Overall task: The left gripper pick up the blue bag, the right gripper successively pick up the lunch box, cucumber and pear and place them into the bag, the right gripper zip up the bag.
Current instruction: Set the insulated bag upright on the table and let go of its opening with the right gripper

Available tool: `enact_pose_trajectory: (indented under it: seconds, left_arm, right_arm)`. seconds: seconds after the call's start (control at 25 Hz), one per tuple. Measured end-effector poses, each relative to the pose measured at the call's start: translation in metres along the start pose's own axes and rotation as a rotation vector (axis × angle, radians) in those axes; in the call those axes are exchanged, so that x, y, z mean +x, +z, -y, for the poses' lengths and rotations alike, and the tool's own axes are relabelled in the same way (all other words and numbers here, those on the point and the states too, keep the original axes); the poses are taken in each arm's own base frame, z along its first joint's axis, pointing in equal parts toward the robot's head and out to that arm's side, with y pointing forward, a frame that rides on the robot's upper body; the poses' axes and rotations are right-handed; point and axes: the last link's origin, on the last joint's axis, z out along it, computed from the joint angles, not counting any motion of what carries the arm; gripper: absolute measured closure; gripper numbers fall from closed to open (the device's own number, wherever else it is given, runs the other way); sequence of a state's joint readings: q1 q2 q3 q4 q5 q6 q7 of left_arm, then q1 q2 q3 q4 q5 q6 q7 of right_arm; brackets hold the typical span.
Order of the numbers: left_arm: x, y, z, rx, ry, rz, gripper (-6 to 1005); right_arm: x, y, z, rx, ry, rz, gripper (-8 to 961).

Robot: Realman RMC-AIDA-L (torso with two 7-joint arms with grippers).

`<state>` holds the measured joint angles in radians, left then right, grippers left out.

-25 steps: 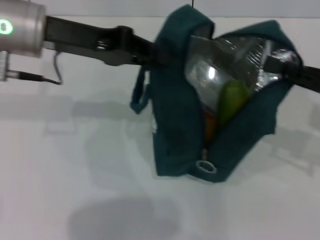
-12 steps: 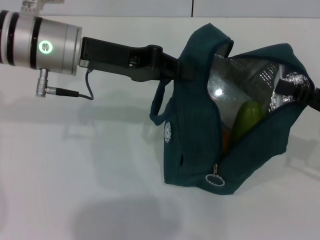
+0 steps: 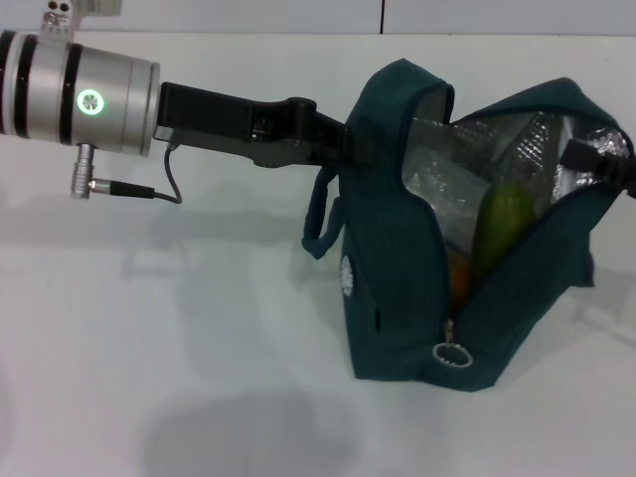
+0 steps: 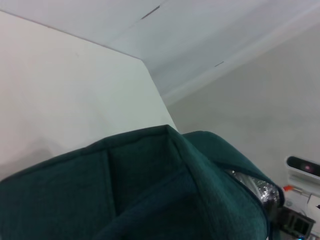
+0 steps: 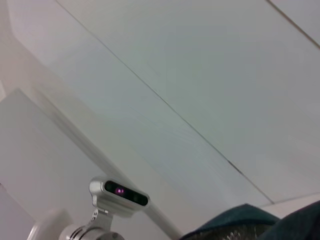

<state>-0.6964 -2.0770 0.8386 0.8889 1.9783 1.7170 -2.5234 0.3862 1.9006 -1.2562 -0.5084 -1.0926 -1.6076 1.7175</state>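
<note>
Blue bag (image 3: 397, 288) on the table (image 3: 149, 378), unzipped, left gripper (image 3: 343, 144) clamped on its rim; cucumber (image 3: 502, 224) and pear (image 3: 459, 283) inside; right gripper (image 3: 608, 164) at far rim, fingers slightly open; zipping outstanding.

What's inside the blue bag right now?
Through the open top of the blue bag you can see the green cucumber, an orange bit of the pear, and shiny foil lining. The lunch box isn't clearly visible; the bag's sides hide whatever is lower down.
</note>
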Motion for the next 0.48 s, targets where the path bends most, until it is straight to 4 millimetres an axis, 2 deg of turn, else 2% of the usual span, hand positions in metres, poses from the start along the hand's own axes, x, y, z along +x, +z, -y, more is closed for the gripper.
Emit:
enact_pose_trajectory:
  seconds: [0.28,0.48]
  left_arm:
    - [0.000,0.000,0.002,0.010,-0.002,-0.006,955]
    - [-0.002,-0.001,0.003,0.012,-0.007,-0.009,955]
  right_arm:
    - [0.000,-0.011,-0.002,0.000,-0.054,0.035,757]
    - [0.002,-0.019,-0.004,0.004,-0.070,0.033,525]
